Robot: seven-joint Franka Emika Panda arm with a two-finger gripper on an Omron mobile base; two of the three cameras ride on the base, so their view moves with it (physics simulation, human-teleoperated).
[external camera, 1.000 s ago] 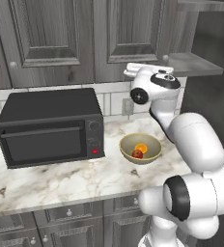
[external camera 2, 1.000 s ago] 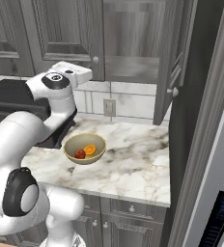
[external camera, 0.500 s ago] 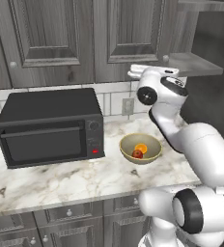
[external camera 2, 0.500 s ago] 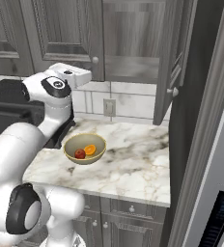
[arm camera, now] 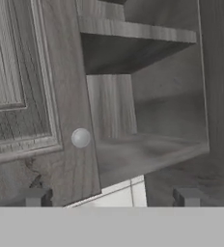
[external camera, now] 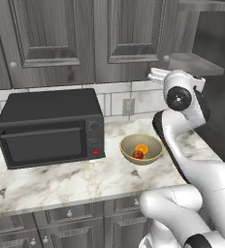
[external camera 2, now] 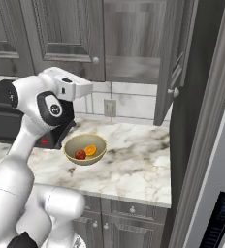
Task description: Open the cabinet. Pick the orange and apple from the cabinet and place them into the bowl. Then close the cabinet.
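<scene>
The hand [arm camera: 109, 197], fingers spread and empty, faces the cabinet [external camera 2: 134, 43], right door swung open. Below the cabinet, the bowl [external camera: 141, 148] on the counter [external camera: 61, 179] holds orange [external camera: 142, 148] and apple [external camera: 138, 155].

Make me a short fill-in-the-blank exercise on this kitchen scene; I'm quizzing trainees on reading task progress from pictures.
1. The orange and the apple both lie inside the ____.
2. The cabinet's right-hand door stands ____.
3. To the left of the bowl on the counter sits a black ____.
4. In the hand view, the tool has its two fingertips spread ____, with nothing between them.

Missing words: bowl; open; microwave; apart
</scene>
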